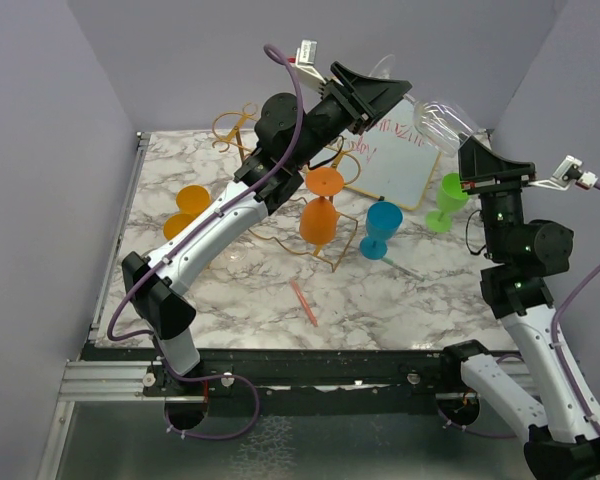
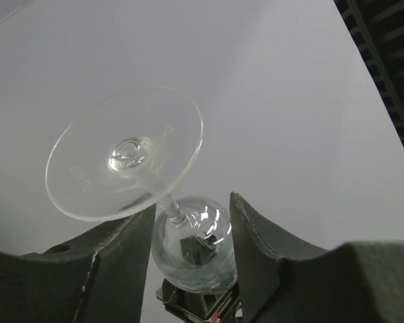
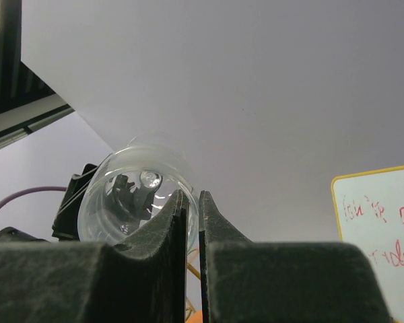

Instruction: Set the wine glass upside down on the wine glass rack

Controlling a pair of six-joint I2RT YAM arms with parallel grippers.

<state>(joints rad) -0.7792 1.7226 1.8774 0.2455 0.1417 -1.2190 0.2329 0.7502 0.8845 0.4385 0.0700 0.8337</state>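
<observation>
The right fingers (image 3: 163, 235) clamp only the wine glass (image 1: 442, 122) rim, upper right; the left fingers (image 2: 114, 269) stand apart around the stem. If you release early, the glass falls.

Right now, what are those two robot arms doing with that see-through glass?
The two arms hold a clear wine glass up in the air above the table. The right gripper pinches the rim of its bowl. The left gripper has a finger on each side of the stem, near the foot, with its jaws apart and not squeezing yet. Down below stands the gold rack, where an orange glass seems to hang upside down. The clear glass is not on the rack yet.
</observation>
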